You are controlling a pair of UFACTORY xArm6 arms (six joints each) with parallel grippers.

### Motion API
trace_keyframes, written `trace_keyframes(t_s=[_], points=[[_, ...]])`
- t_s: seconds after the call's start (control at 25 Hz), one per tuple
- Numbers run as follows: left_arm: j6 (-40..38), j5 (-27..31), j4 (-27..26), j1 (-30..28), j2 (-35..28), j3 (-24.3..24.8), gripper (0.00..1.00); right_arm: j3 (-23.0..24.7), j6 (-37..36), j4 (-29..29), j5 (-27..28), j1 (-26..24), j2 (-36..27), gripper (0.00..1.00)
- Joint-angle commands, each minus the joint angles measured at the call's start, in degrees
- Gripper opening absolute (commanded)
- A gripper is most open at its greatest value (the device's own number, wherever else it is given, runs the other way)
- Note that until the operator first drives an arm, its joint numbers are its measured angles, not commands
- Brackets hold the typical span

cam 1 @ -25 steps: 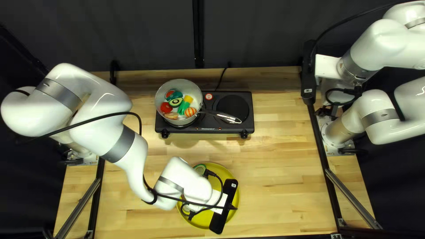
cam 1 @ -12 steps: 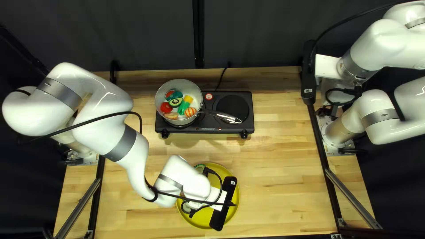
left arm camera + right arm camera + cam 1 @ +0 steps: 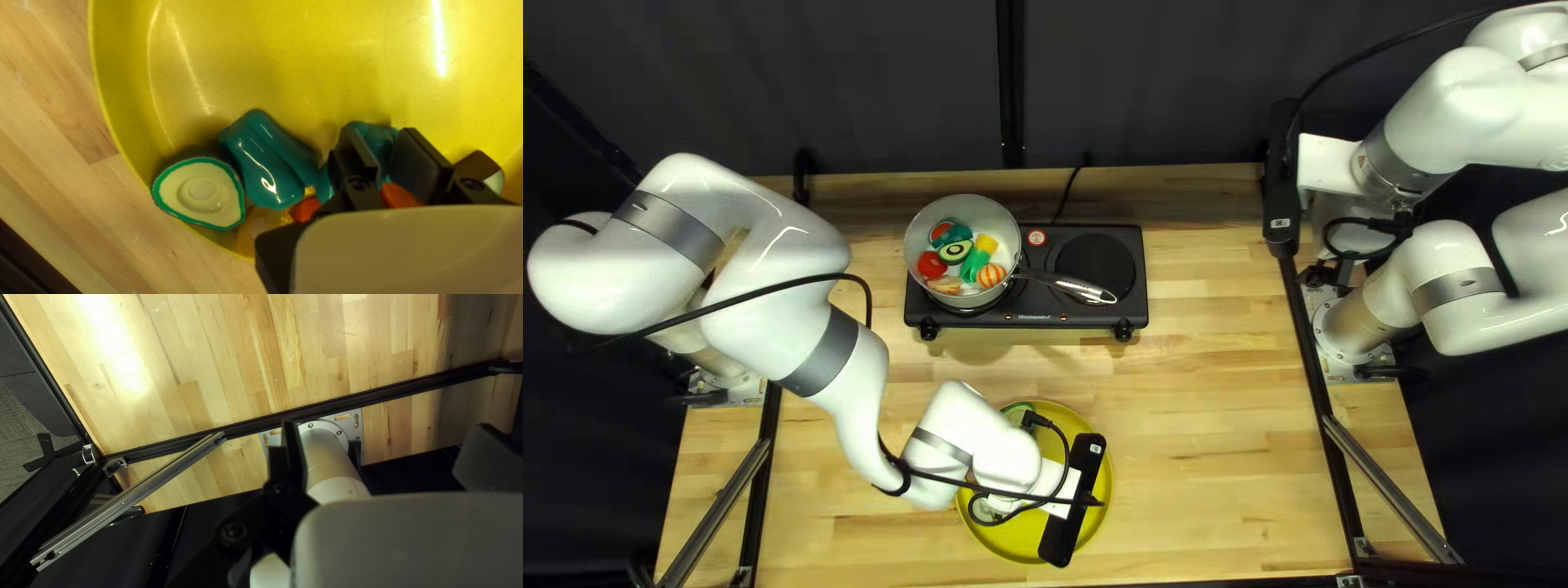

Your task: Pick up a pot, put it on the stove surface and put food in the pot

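Note:
My left gripper (image 3: 1073, 501) is low over the yellow bowl (image 3: 1026, 547) near the table's front edge. The left wrist view has the left gripper (image 3: 384, 141) with both fingers against a green pepper (image 3: 381, 139). Beside it in that bowl lie another green pepper (image 3: 267, 163) and an avocado half (image 3: 201, 190); red pieces (image 3: 400, 196) are partly hidden. The pot (image 3: 964, 204), holding several foods, rests on the stove's (image 3: 1040, 316) left burner. Far from these, my right gripper (image 3: 1282, 180) hangs at the table's right; the right wrist view shows this gripper (image 3: 381, 441) open, holding nothing.
The pot's handle (image 3: 1073, 286) reaches across toward the right burner (image 3: 1097, 265). A black cable (image 3: 1067, 194) runs behind the stove. Metal rails (image 3: 1323, 381) line the table's sides. Bare wood (image 3: 1209, 436) lies right of the bowl.
Over the last second my left gripper has shifted very slightly up and left in the top left view. My right arm, the pot and the stove have stayed still.

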Motion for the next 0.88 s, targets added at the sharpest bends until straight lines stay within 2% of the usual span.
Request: trace_keyframes(t_s=[0.04,0.12,0.28,0.6,0.72,0.88], points=[[0.0,0.0,0.0,0.0,0.0,0.0,0.0,0.0,0.0,0.0,0.0,0.0,0.0,1.0],[0.15,0.35,-0.12,-0.01,-0.78,0.38,0.0,0.0,0.0,0.0,0.0,0.0,0.0,1.0],[1.49,4.94,0.25,0.55,-4.85,-0.01,0.0,0.0,0.0,0.0,0.0,0.0,0.0,1.0],[4.93,12.74,1.24,3.42,-18.82,5.62,0.0,0.0,0.0,0.0,0.0,0.0,0.0,1.0],[9.04,18.35,0.85,6.87,-26.7,7.53,0.0,0.0,0.0,0.0,0.0,0.0,0.0,1.0],[13.81,26.65,0.35,11.01,-32.33,5.7,0.0,0.0,0.0,0.0,0.0,0.0,0.0,1.0]])
